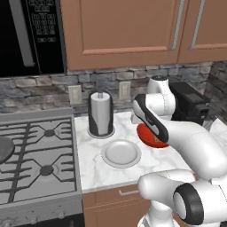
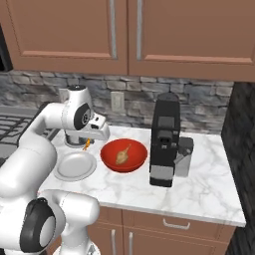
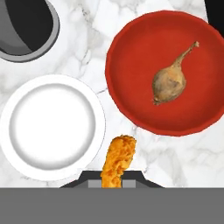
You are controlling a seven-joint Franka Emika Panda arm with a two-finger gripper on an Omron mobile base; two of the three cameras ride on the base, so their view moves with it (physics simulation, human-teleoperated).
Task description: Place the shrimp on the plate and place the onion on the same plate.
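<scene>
Setting: a domestic kitchen. Indicators: wooden cabinets, stone-tile backsplash, marble counter, gas stove, black microwave, coffee machine, paper towel holder.

1 shrimp, 1 onion, 1 plate — 1 red bowl

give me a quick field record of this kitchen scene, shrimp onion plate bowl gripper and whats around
shrimp: orange, held in the gripper, above the counter between plate and bowl
onion: lying in the red bowl
plate: nothing on it, left of the bowl in the hand view
paper towel holder: upright behind the plate
coffee machine: right of the bowl in the right base view
task state: neither item on the plate yet
</scene>
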